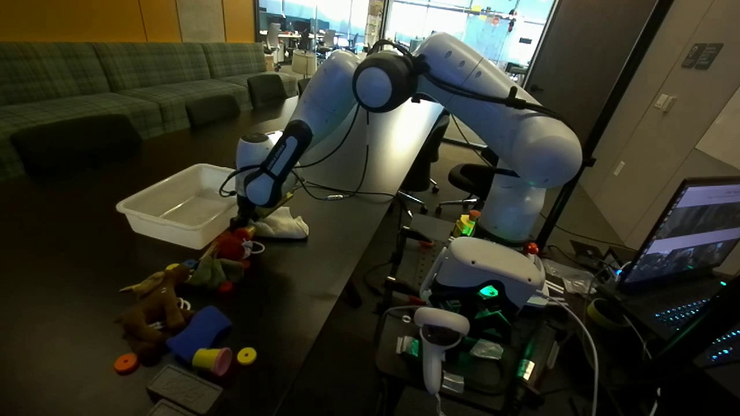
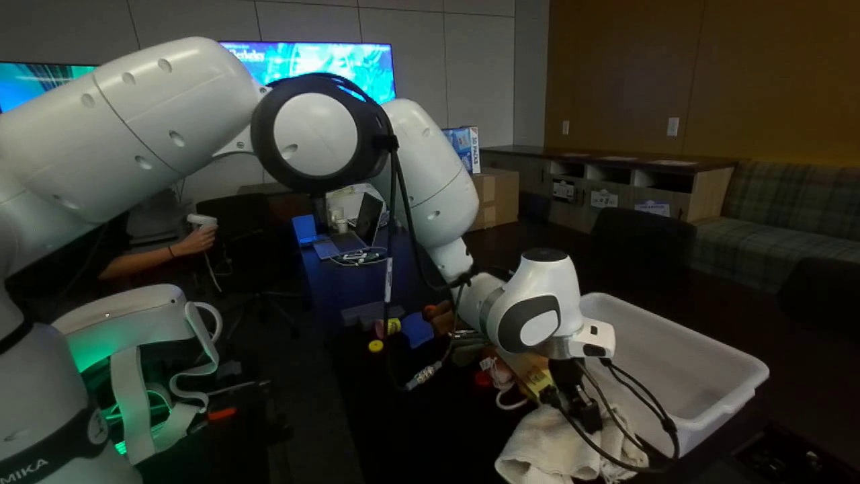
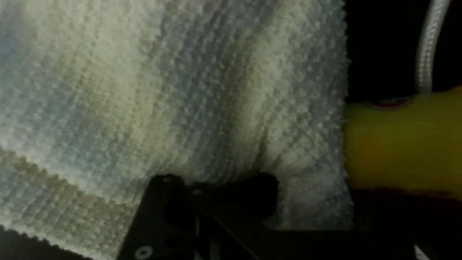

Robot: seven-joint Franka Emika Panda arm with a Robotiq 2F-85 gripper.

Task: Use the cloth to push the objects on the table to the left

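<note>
Green plaid bench seating point(image 1: 139, 86) shows in both exterior views. In an exterior view dark chairs point(image 1: 214, 110) stand before it at upper left, a glass wall point(image 1: 326, 20) fills the top centre with a dark door point(image 1: 584, 63) to its right, and an open laptop point(image 1: 685, 237) stands at the right edge. A white headset point(image 1: 494, 263), lit green, shows in both exterior views. In an exterior view a blue-lit screen point(image 2: 322, 59) hangs upper left of the centre, a cardboard box point(image 2: 498, 195) is just above the middle, and a low cabinet point(image 2: 626, 202) stands right of it before an orange-brown wall point(image 2: 638, 74).
</note>
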